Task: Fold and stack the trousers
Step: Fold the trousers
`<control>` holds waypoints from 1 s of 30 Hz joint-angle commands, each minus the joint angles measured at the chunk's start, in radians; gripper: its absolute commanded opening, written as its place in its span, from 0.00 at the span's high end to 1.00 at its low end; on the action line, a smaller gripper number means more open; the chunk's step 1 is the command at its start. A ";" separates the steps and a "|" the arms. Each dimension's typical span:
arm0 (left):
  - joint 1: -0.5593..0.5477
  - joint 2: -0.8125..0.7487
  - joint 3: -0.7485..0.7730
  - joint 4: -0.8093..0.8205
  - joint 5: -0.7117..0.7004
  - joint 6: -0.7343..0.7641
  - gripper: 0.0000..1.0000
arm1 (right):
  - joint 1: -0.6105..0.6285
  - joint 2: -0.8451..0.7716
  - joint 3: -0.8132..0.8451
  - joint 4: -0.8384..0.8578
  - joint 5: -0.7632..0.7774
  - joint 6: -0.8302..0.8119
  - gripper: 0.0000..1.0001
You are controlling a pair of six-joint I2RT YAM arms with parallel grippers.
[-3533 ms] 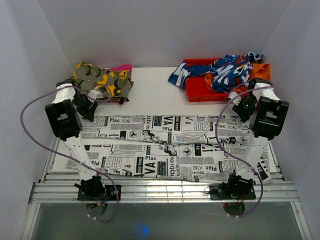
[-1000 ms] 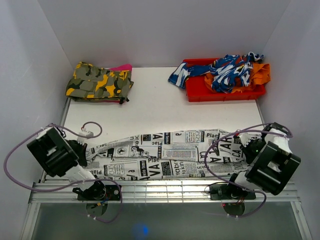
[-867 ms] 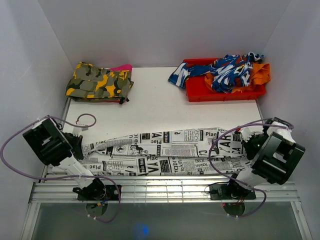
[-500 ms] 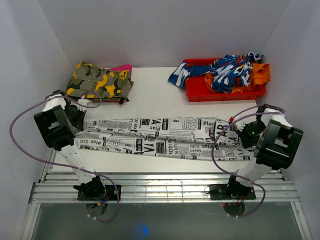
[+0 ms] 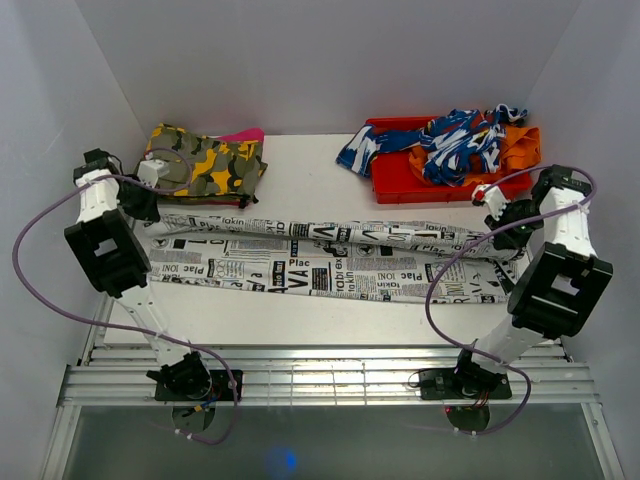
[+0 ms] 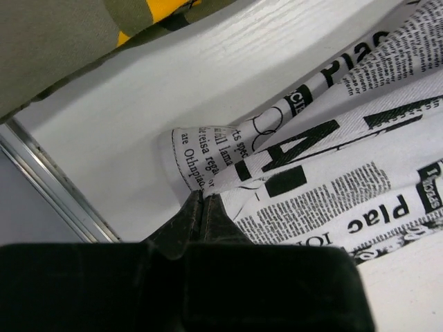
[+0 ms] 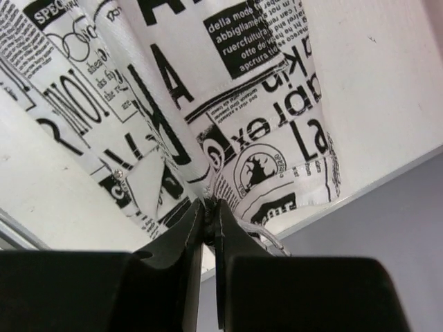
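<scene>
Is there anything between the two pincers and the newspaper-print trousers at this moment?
Nothing visible. The left pincer and the right pincer are each shut directly on the cloth of the trousers, one at each end.

- A robotics lab test cell, not a home or a shop.
- Plain white walls (image 5: 330,60) box in a white desk (image 5: 320,175) on three sides.
- Two robot arms, left (image 5: 105,250) and right (image 5: 560,285), stand bolted to an aluminium rail frame (image 5: 330,378) at the desk's near edge.
- Purple cables (image 5: 428,298) loop loose from the arms.
- A red bin (image 5: 400,185) holds a heap of cloth.
</scene>
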 commanded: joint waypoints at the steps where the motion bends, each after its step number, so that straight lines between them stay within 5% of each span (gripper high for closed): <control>1: 0.109 -0.141 0.018 0.062 -0.033 0.105 1.00 | -0.085 -0.104 0.011 -0.045 0.139 -0.149 0.92; 9: 0.229 -0.362 -0.338 0.077 0.061 0.303 1.00 | -0.195 -0.306 -0.314 0.055 0.202 -0.357 0.92; 13: 0.240 -0.438 -0.693 0.216 -0.052 0.378 1.00 | -0.200 -0.380 -0.576 0.171 0.258 -0.408 0.92; 17: 0.238 -0.416 -0.847 0.332 -0.146 0.354 1.00 | -0.197 -0.395 -0.729 0.308 0.316 -0.425 0.92; 19: 0.243 -0.373 -0.855 0.361 -0.188 0.309 0.91 | -0.197 -0.377 -0.743 0.347 0.357 -0.405 0.92; 20: 0.250 -0.366 -0.831 0.349 -0.176 0.294 0.77 | -0.197 -0.359 -0.723 0.347 0.356 -0.389 0.89; 21: 0.259 -0.380 -0.815 0.334 -0.151 0.289 0.68 | -0.197 -0.351 -0.701 0.321 0.350 -0.375 0.69; 23: 0.292 -0.412 -0.774 0.262 -0.082 0.306 0.26 | -0.198 -0.338 -0.636 0.288 0.336 -0.346 0.54; 24: 0.298 -0.431 -0.731 0.234 -0.024 0.321 0.18 | -0.198 -0.338 -0.619 0.265 0.296 -0.344 0.50; 26: 0.313 -0.475 -0.680 0.127 0.025 0.352 0.18 | -0.198 -0.346 -0.594 0.247 0.287 -0.351 0.46; 30: 0.339 -0.504 -0.524 -0.079 0.134 0.384 0.17 | -0.201 -0.363 -0.531 0.186 0.273 -0.382 0.07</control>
